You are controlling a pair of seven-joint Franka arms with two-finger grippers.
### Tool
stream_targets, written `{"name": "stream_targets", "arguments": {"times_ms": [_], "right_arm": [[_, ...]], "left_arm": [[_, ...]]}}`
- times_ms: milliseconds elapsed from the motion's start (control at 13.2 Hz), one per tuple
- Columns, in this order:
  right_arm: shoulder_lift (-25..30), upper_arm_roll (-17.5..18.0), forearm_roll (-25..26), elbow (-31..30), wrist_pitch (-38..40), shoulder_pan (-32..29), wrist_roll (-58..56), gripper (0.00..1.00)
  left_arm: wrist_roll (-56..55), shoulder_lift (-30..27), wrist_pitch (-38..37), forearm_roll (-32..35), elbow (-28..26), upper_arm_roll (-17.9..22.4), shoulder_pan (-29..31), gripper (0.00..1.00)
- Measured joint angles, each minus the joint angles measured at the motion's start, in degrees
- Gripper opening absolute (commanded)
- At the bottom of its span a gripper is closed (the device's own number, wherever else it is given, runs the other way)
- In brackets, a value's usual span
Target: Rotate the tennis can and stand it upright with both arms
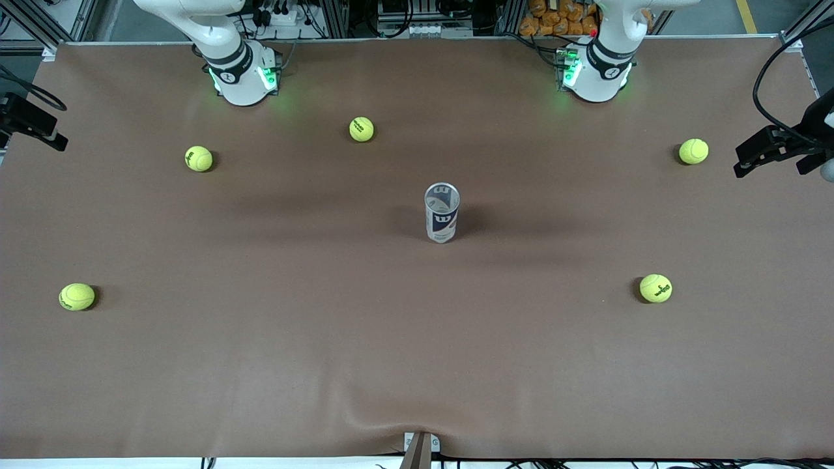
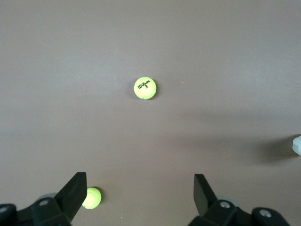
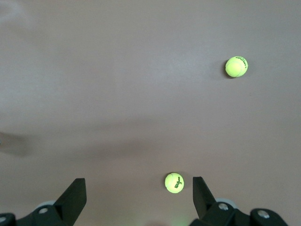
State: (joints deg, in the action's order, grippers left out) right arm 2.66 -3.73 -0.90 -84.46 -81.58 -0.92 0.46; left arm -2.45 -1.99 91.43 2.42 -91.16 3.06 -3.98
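From my remote station, the slim clear-plastic tennis can with its white and navy label (image 1: 442, 212) stands upright near the middle of the brown-covered table (image 1: 417, 365), touching nothing, with five yellow-green tennis balls scattered well apart around it. I judge the uprighting done. Both arms are drawn high above the table, and the front view shows their shoulders; part of each hand appears at its side edges. The left hand (image 2: 140, 190) hangs with its fingers spread wide and empty over one yellow-green tennis ball (image 2: 145, 88) toward the left arm's end of the table. The right hand (image 3: 139, 194) is likewise spread and empty over another yellow-green ball (image 3: 174, 182) toward the right arm's end. I read the can as light, thin-walled and slick, easily tipped or dented; a gentle hold across the labelled middle looks safest to me. Whether it holds anything, I cannot make out. Only a pale sliver at the left wrist view's edge may be the can.
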Motion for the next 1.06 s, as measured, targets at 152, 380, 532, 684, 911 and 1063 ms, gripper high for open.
{"name": "stream_targets", "arguments": {"times_ms": [152,380,532,684,911,1063], "right_arm": [[0.0,0.0,0.6,0.0,0.0,0.0,0.0,1.00],[0.0,0.0,1.2,0.0,0.0,0.0,0.0,1.00],[0.0,-0.1,1.2,0.0,0.0,0.0,0.0,1.00],[0.0,0.0,1.2,0.0,0.0,0.0,0.0,1.00],[0.0,0.0,1.2,0.0,0.0,0.0,0.0,1.00],[0.0,0.0,1.2,0.0,0.0,0.0,0.0,1.00]], "left_arm": [[0.0,0.0,0.0,0.0,0.0,0.0,0.0,1.00],[1.3,0.0,0.0,0.0,0.0,-0.1,0.0,1.00],[1.6,0.0,0.0,0.0,0.0,-0.5,0.0,1.00],[1.6,0.0,0.0,0.0,0.0,-0.6,0.0,1.00],[1.6,0.0,0.0,0.0,-0.1,-0.6,0.0,1.00],[1.6,0.0,0.0,0.0,-0.1,-0.6,0.0,1.00]]}}
